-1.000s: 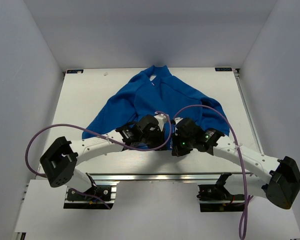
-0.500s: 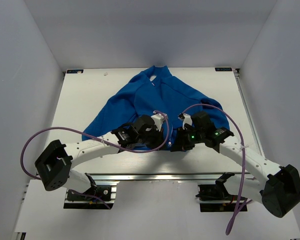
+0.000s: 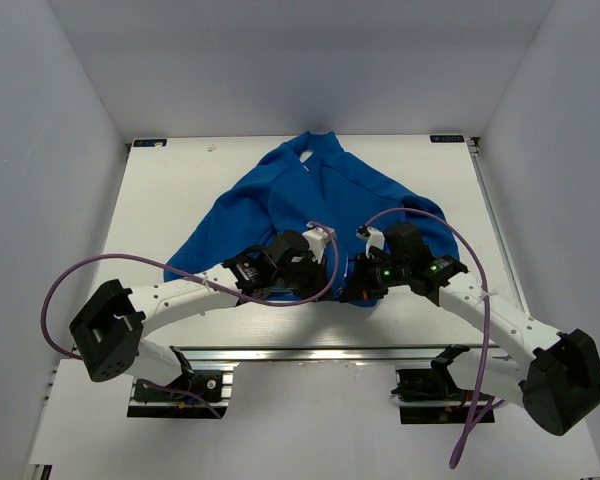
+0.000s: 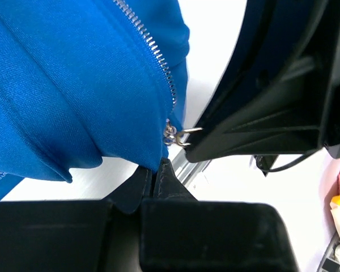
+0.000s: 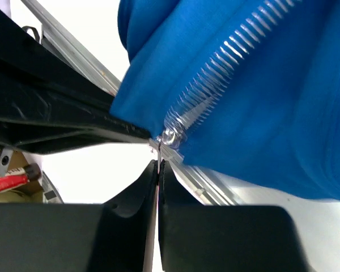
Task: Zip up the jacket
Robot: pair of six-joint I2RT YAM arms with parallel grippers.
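Note:
The royal-blue jacket (image 3: pixel 320 195) lies spread on the white table, collar at the far side. My two grippers meet at its near hem. My left gripper (image 4: pixel 156 170) is shut on the jacket's bottom hem just below the zipper's lower end; in the top view it (image 3: pixel 330 283) is under its own wrist. The pale zipper (image 4: pixel 150 48) runs up the fabric, with its slider (image 4: pixel 171 135) at the bottom. My right gripper (image 5: pixel 158 166) is shut on the thin metal pull tab (image 5: pixel 157 152) under the slider (image 5: pixel 173 136). It also shows in the top view (image 3: pixel 355 292).
An aluminium rail (image 3: pixel 320 352) runs along the table's near edge, just below the hem; it also shows in the right wrist view (image 5: pixel 215 190). Purple cables (image 3: pixel 110 265) loop over both arms. White walls close in the table (image 3: pixel 170 200) on three sides.
Over the last second my right wrist shifted right and away from me, and the left arm's elbow swung left. In the last half second both grippers stay almost still at the hem.

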